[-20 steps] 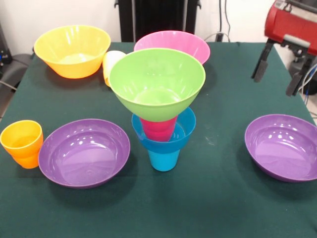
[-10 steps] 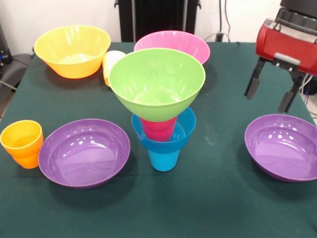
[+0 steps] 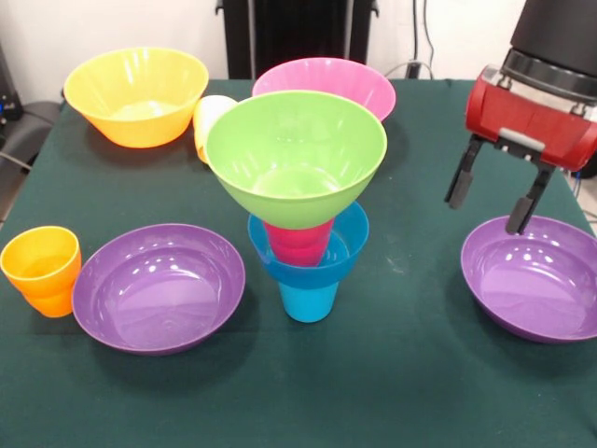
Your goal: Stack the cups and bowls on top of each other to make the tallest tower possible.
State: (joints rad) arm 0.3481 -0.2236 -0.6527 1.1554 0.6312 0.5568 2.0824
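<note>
While its jaws are spread and nothing is gripped, the gripper (image 3: 492,198) is held just above the right-hand purple bowl (image 3: 534,277), well apart from the tower (image 3: 300,201).

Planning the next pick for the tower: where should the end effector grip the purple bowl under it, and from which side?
Probably the rim of the purple bowl, from above, one finger inside and one outside: it sits upright, wide and shallow. The open end effector hovers over its far edge.

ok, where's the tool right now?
Front view, right side: the tool hangs open above the far-left rim of the right purple bowl, well clear of the tower.
</note>
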